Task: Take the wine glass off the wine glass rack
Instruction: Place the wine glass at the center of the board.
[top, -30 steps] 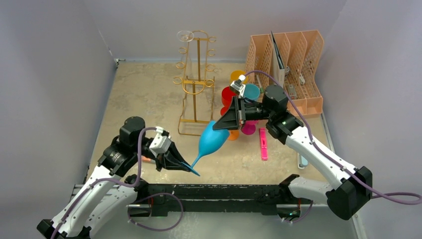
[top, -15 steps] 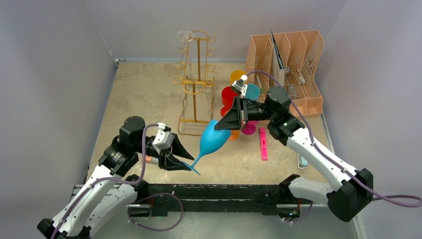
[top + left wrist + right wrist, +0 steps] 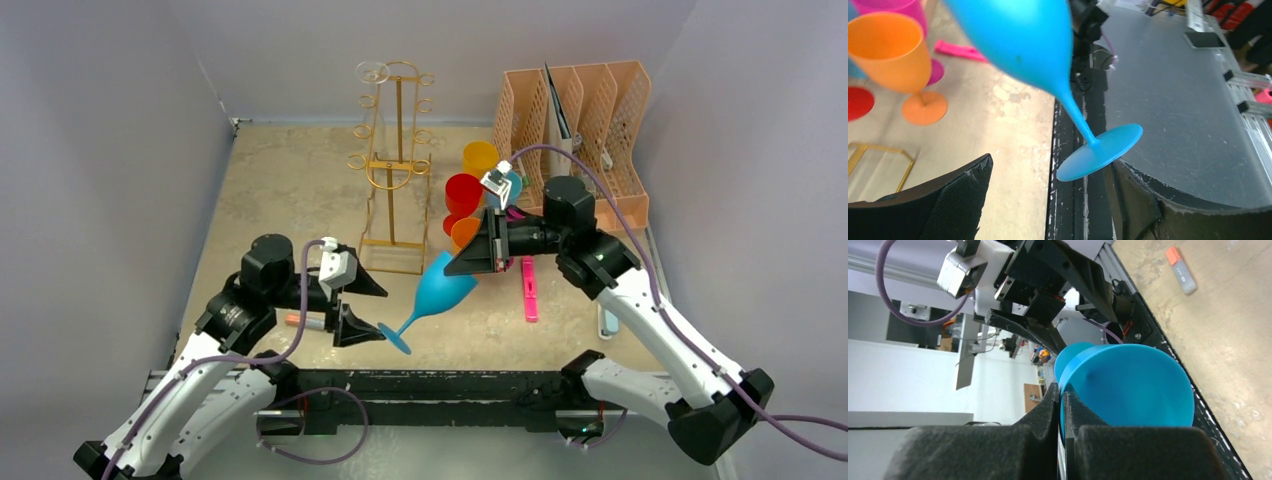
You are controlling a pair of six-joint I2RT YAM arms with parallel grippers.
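A blue wine glass (image 3: 437, 293) hangs tilted over the near table, foot (image 3: 396, 339) toward the left arm. My right gripper (image 3: 458, 267) is shut on its rim, one finger inside the bowl (image 3: 1133, 385) and one outside. My left gripper (image 3: 383, 315) is open; the glass's foot (image 3: 1100, 152) lies between its spread fingers (image 3: 958, 200), close to the right one, unclamped. The gold wire wine glass rack (image 3: 396, 165) stands at the back, with a clear wine glass (image 3: 372, 72) hanging from its top left hook.
A peach perforated file organiser (image 3: 580, 115) stands at the back right. Red (image 3: 463, 190), yellow (image 3: 480, 155) and orange (image 3: 465, 232) plastic glasses cluster right of the rack. A pink marker (image 3: 528, 290) and an orange-capped pen (image 3: 300, 322) lie on the table. Walls close both sides.
My left gripper has opened and let go of the blue glass's foot. The right gripper, shut on the rim, has carried the glass a little right and lower.
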